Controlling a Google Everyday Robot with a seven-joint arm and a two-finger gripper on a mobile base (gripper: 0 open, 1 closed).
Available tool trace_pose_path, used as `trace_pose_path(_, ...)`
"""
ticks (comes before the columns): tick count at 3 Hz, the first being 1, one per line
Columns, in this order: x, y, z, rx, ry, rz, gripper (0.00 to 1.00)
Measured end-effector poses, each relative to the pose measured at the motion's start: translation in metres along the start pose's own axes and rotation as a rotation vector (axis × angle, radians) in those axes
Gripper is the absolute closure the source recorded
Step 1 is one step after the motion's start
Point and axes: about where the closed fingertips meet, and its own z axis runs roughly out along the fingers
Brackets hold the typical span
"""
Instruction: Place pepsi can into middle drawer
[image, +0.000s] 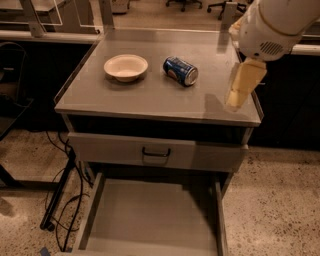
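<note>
My claw (239, 92) held nothing; it was fully open. Pepsi can (181, 70) lay ungrasped to its left, and the middle drawer (150, 220) stood open below.

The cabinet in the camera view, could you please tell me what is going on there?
A robot arm is working at the cabinet. Its pincer hovers over the cabinet's right edge, clear of the pepsi can, which lies on its side on top, just right of a cream bowl. The middle drawer below is pulled open, and the can is not in it yet.
</note>
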Motion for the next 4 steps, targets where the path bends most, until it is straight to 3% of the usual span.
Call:
trace_pose_path(1, -0.004, -0.034, 0.03, 0.045, -0.019, 0.052, 0.0)
trace_pose_path(2, -0.003, -0.068, 0.066, 0.101, -0.062, 0.188, 0.0)
trace_pose_path(3, -0.007, -0.074, 0.07, 0.109, -0.07, 0.175, 0.0)
trace_pose_path(4, -0.017, -0.099, 0.089, 0.133, -0.117, 0.178, 0.0)
